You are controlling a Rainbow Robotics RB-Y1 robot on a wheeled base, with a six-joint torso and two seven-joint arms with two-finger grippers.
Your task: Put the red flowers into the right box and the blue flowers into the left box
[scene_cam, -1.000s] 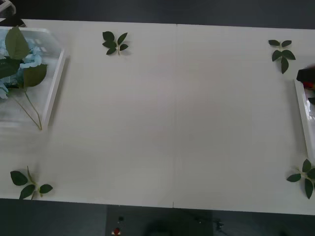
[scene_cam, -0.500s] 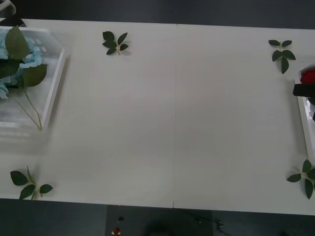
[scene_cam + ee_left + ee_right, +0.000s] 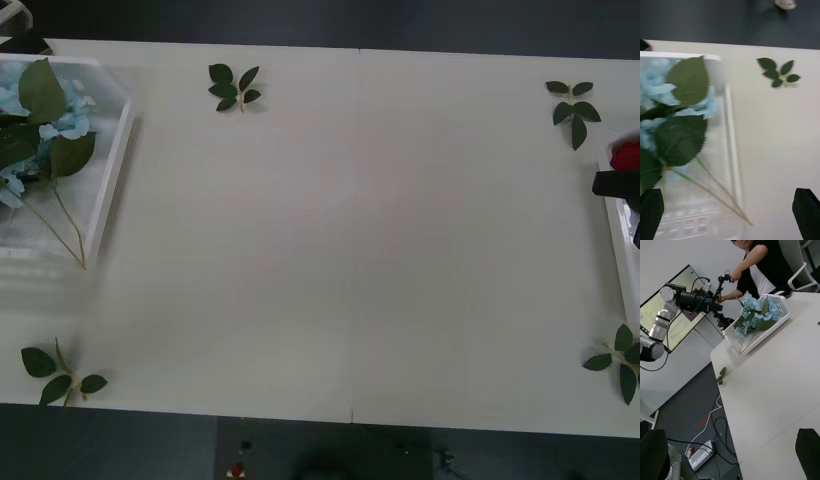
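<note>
The blue flowers (image 3: 45, 125) lie in the left box (image 3: 110, 190) at the table's far left, with thin stems trailing toward its near rim. My left gripper (image 3: 728, 195) hovers open beyond the left end of that box (image 3: 732, 123), holding nothing. At the right edge a red flower (image 3: 626, 155) rests at the far end of the right box (image 3: 612, 240). A black part of my right gripper (image 3: 614, 185) sits just beside the red bloom. In the right wrist view the right gripper (image 3: 730, 433) is open and bare, looking across the table at the left box (image 3: 782, 315).
Flowerless leaf sprigs lie at the far left (image 3: 234, 87), far right (image 3: 573, 107), near left (image 3: 58, 372) and near right (image 3: 620, 360). The table's wide middle (image 3: 350, 240) is bare white. The left arm (image 3: 685, 300) is off at the table's left end.
The black part of my right gripper slid toward the near side, uncovering the red bloom. The blue flowers' leaves shifted slightly in the left box.
</note>
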